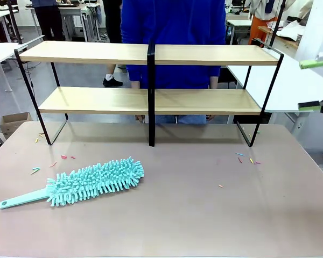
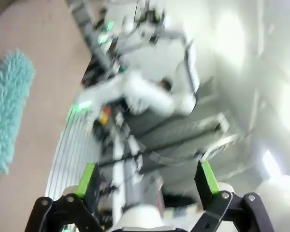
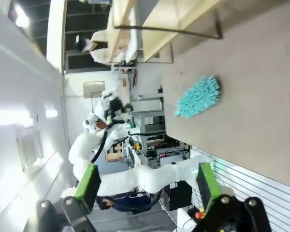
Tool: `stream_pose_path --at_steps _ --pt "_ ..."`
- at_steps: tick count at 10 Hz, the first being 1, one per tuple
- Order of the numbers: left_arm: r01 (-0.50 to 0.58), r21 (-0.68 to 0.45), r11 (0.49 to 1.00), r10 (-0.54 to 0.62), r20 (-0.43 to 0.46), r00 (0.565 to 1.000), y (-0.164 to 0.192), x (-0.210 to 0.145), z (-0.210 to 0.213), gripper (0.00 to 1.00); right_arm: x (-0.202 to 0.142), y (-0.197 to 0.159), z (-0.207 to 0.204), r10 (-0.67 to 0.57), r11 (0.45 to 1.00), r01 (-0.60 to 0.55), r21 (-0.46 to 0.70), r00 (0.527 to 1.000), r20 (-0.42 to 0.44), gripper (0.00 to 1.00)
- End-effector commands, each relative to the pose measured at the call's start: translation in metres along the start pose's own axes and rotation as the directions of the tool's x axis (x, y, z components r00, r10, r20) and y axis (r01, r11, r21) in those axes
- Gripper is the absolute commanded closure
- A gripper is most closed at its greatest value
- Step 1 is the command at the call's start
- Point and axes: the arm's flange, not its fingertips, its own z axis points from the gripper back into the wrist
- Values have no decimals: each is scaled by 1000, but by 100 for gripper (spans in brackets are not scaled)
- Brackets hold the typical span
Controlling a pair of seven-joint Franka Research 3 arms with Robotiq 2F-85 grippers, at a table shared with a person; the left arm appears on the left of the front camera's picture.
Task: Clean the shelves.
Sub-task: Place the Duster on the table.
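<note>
Light wood and thin black metal make up the shelves (image 1: 151,78), a wide two-tier rack standing at the far part of the grey-brown worktop (image 1: 204,215), with a black post at its middle. Both boards are bare. A person in a blue top (image 1: 172,32) stands just behind the rack, hands down behind the lower board.

A teal fluffy duster (image 1: 86,184) lies flat on the worktop in front of the rack's left half, well apart from it, its handle pointing toward the near left corner. Small coloured scraps (image 1: 246,158) are scattered on the worktop near the rack's right foot, more of them (image 1: 63,157) near the duster's head, and a few by the left foot.

The right claw (image 1: 312,85) hangs at the right edge of the front view, above and beside the rack's right end, its green-padded fingers spread wide with nothing between them. In the right wrist view the right claw (image 3: 147,186) is likewise spread, and the duster (image 3: 198,96) and the rack's end (image 3: 159,24) show beyond it.

The left claw (image 2: 147,181) is spread and holds nothing; its view is blurred, with the duster (image 2: 7,111) at the left edge.

No brand, label or writing can be read.
</note>
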Motion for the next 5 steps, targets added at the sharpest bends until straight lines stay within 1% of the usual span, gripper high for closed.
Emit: stream_pose_path --at_steps 1,2,3,5 --pt "157 -272 949 48 621 782 -44 16 84 0 -6 -24 -11 -6 999 7 32 999 -39 0" --pt "222 -342 913 133 764 632 -39 13 106 0 0 0 0 0 1000 0 0 1000 0 0" --pt "-22 -71 997 32 152 988 7 4 12 0 0 0 0 0 1000 0 0 1000 0 0" --pt "-22 -71 997 32 152 988 7 4 12 0 0 0 0 0 1000 0 0 1000 0 0"
